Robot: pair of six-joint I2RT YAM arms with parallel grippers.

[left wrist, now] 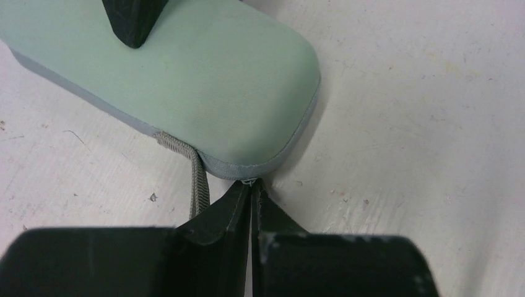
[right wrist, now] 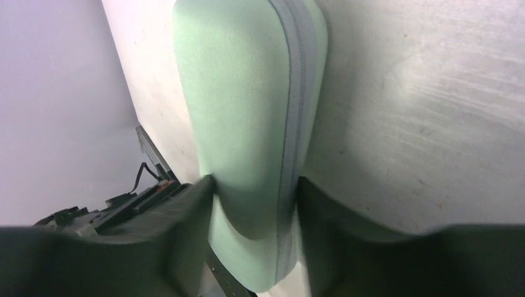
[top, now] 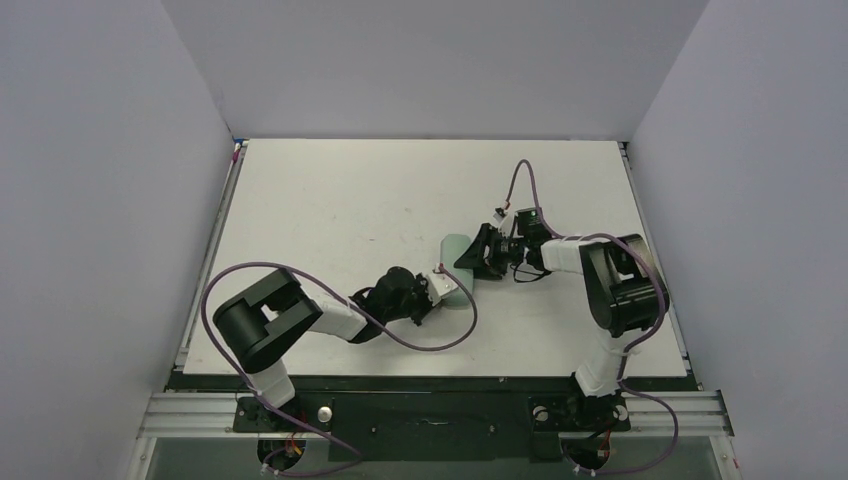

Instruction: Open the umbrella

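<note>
The umbrella itself is not visible; only a mint-green oval zip case (top: 456, 246) lies on the white table. My left gripper (top: 432, 290) is at the case's near end. In the left wrist view its jaws (left wrist: 251, 184) are closed on a small metal zip pull (left wrist: 249, 181) at the grey zip band of the case (left wrist: 186, 68). My right gripper (top: 482, 252) holds the case's middle. In the right wrist view its fingers (right wrist: 179, 229) clamp the case (right wrist: 247, 111) from both sides.
A grey woven strap (left wrist: 198, 179) hangs from the case's edge beside my left fingers. The right gripper's finger (left wrist: 133, 21) presses on top of the case. The white table (top: 350, 200) is walled by grey panels on three sides.
</note>
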